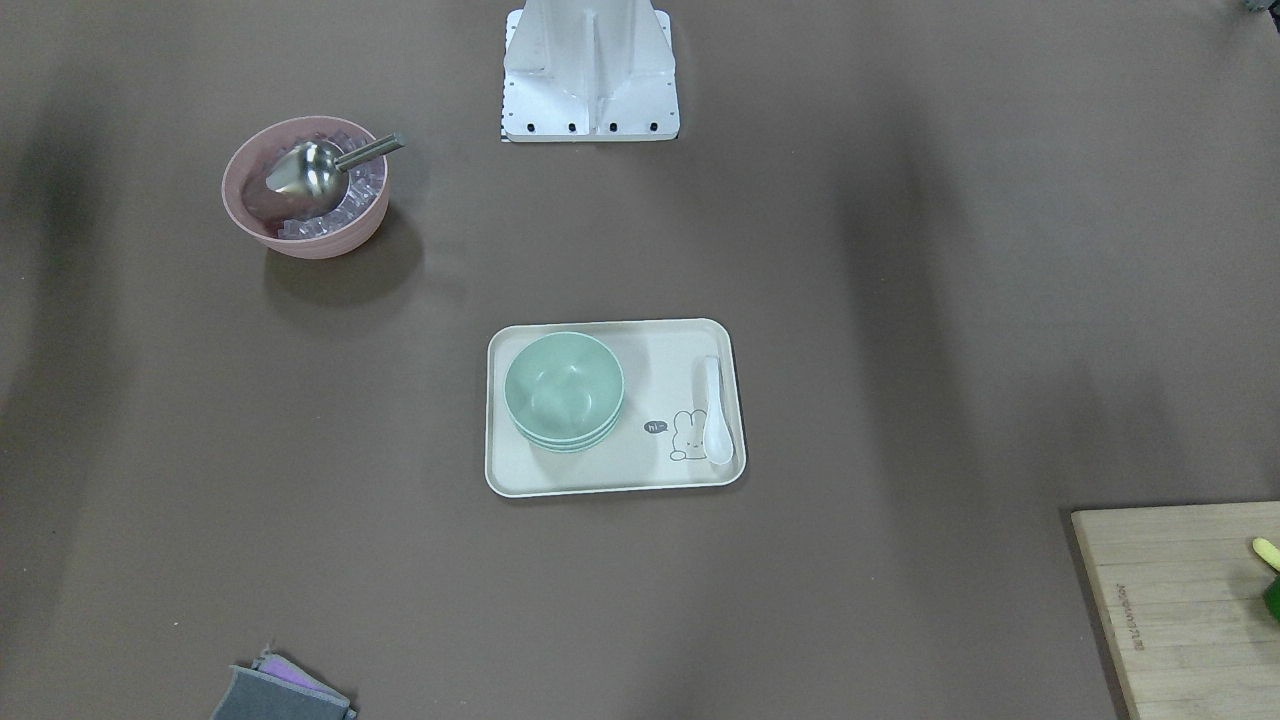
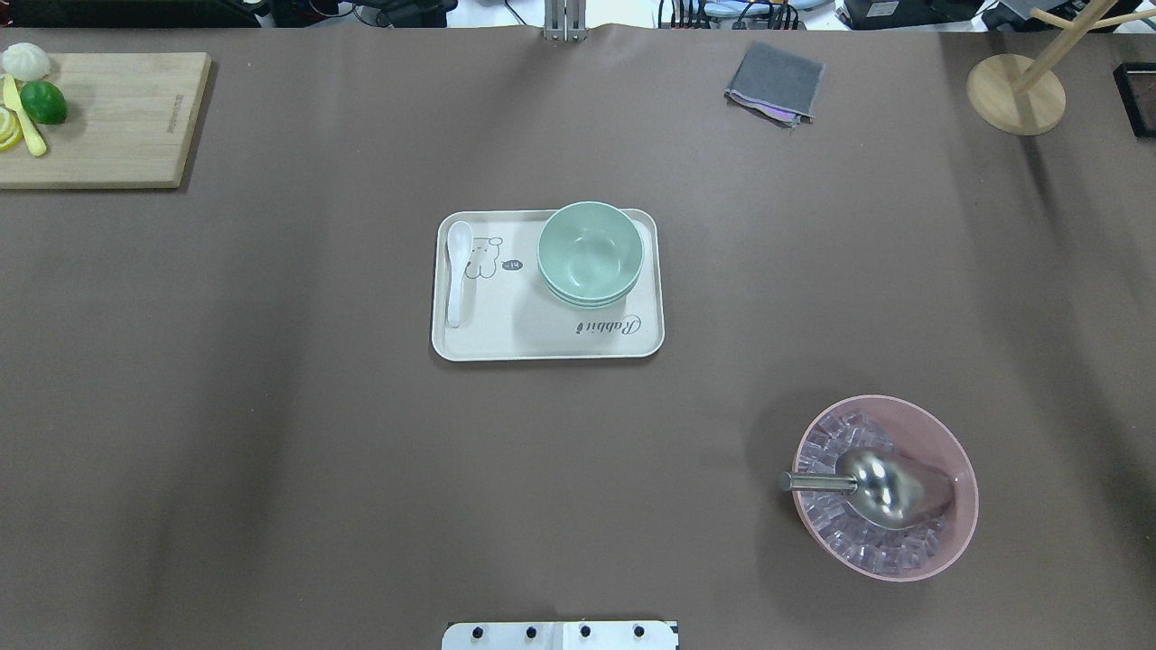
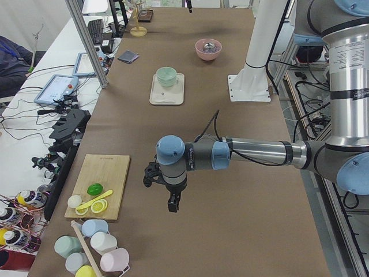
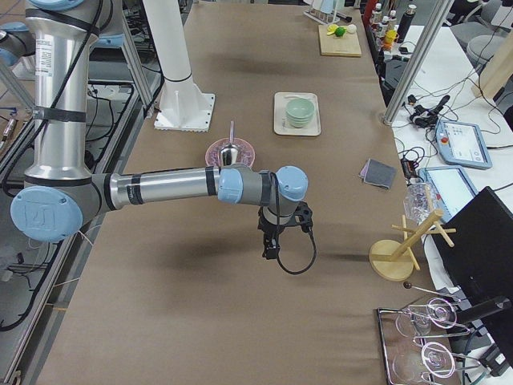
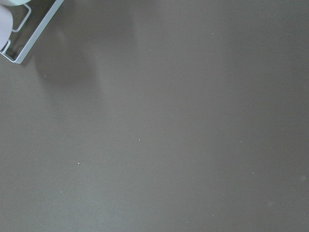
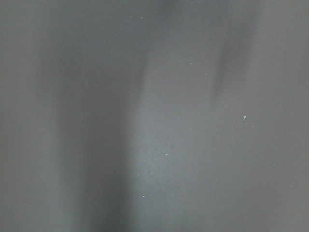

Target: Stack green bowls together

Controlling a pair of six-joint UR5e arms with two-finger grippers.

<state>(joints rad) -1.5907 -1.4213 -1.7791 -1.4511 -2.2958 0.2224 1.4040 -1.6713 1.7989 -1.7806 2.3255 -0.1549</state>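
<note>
Three pale mint-green bowls (image 1: 563, 390) sit nested in one stack on the left part of a cream tray (image 1: 650, 470) at the table's middle. The stack also shows in the overhead view (image 2: 590, 253) on the tray (image 2: 542, 338), and small in the side views (image 3: 166, 75) (image 4: 298, 111). My left gripper (image 3: 173, 203) hangs over bare table far from the tray, near the cutting board; I cannot tell if it is open. My right gripper (image 4: 270, 251) hangs over bare table beyond the pink bowl; I cannot tell its state either. Both wrist views show brown tabletop, the left one also a corner of the cup rack.
A white spoon (image 2: 458, 271) lies on the tray. A pink bowl (image 2: 912, 408) holds ice cubes and a metal scoop (image 2: 880, 487). There is a wooden cutting board (image 2: 108, 126) with fruit, a grey cloth (image 2: 775, 83) and a wooden stand (image 2: 1016, 90). Cups (image 3: 92, 248) stand at the table's left end.
</note>
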